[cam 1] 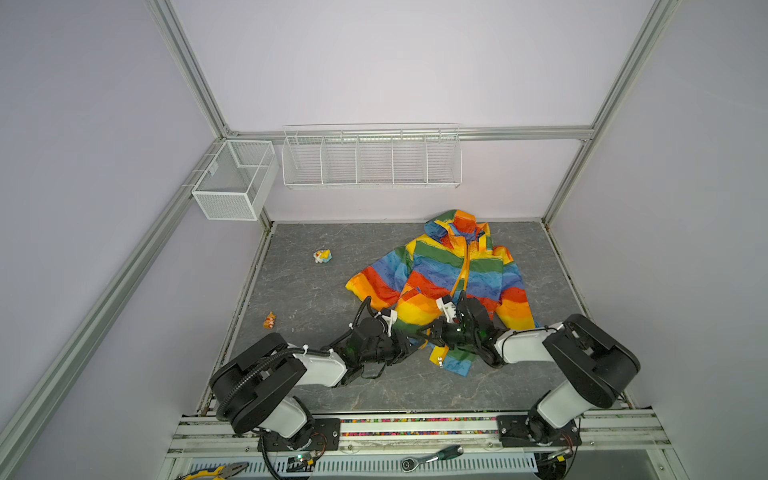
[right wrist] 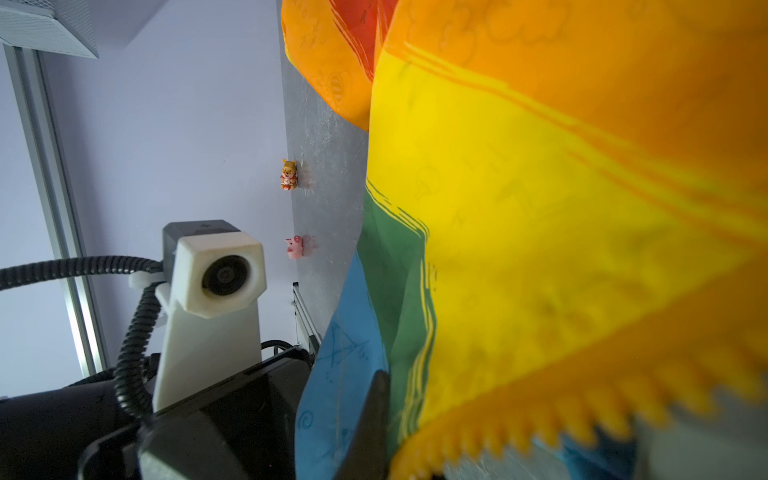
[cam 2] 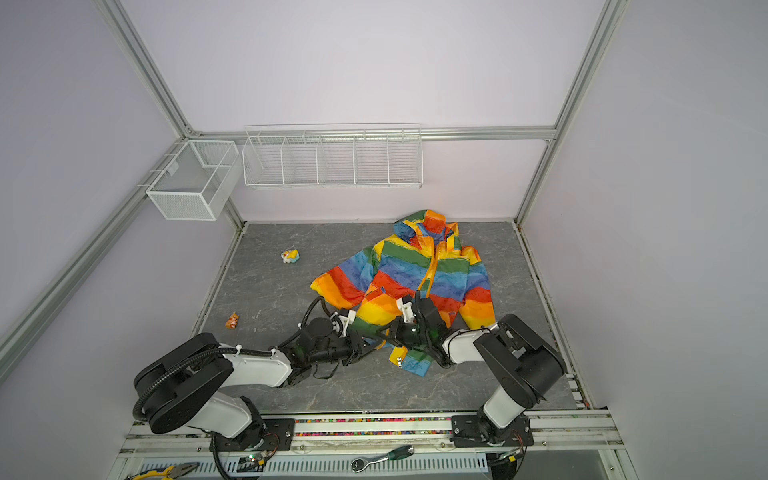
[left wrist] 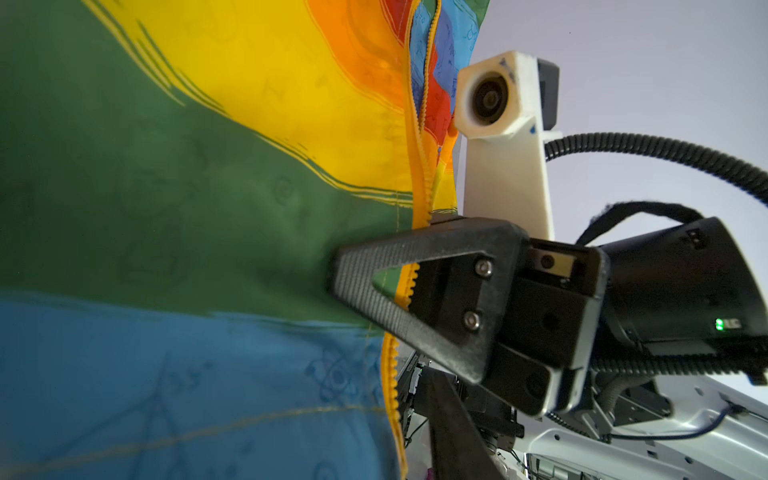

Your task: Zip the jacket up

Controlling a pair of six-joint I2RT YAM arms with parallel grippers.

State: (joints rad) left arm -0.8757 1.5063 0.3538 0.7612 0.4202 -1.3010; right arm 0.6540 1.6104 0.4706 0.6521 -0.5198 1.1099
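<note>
Evidently the step in hand was lining up the two bottom ends of the zipper (cam 1: 464,266). The jacket (cam 1: 453,270) lay front-up on the right half of the tabletop (cam 1: 311,291), hood toward the back wall, and both arms met at its near hem. In the left wrist view the right claw (left wrist: 349,274) was clamped tight on the toothed edge of one front panel, at the green stripe. The left claw (cam 1: 409,347) sat just beside it at the hem, but I could not tell whether it held any cloth (the wrists hid its tips from above). A small metal piece (cam 1: 439,363), probably the pull, lay at the hem corner near the arms.

To do this well, the right claw's pinch should sit close to the teeth, so the thin cloth could not fold or sag between the grip and the zipper end. The other edge wanted holding just as close, with both tapes flat and parallel before being brought together slowly. A hard tug would likely drag the whole jacket across the smooth surface rather than tension it, so each arm should pull against the other.
</note>
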